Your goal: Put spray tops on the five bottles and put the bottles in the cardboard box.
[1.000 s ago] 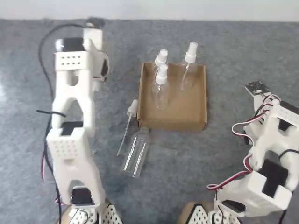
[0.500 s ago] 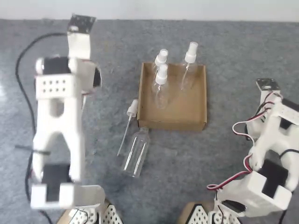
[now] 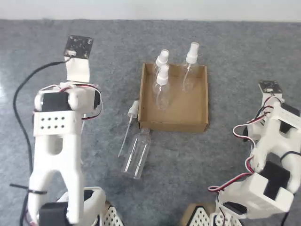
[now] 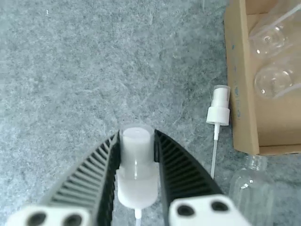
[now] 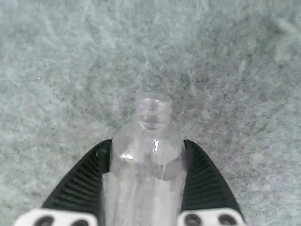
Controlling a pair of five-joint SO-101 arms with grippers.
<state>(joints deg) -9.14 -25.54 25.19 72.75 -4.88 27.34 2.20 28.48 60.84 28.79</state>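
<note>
My left gripper (image 4: 136, 136) is shut on a white spray top (image 4: 136, 172), held above the grey carpet to the left of the cardboard box (image 4: 239, 89). A second spray top (image 4: 218, 110) with its long tube lies beside the box's left wall, also seen from above (image 3: 133, 109). An uncapped clear bottle (image 3: 137, 152) lies on its side just in front of the box (image 3: 174, 125). Three capped bottles (image 3: 162, 87) stand in the box. My right gripper (image 5: 146, 145) is shut on another uncapped clear bottle (image 5: 149, 150), neck pointing away from the wrist.
Grey carpet covers the whole table. The left arm (image 3: 59, 122) rises tall at the left, with a black cable looping beside it. The right arm (image 3: 275, 141) is folded at the right edge. Open carpet lies between the box and the right arm.
The left arm has lifted and drawn back toward its base, its wrist swinging up. The right arm shifted only slightly. The box, bottles and loose spray top stayed put.
</note>
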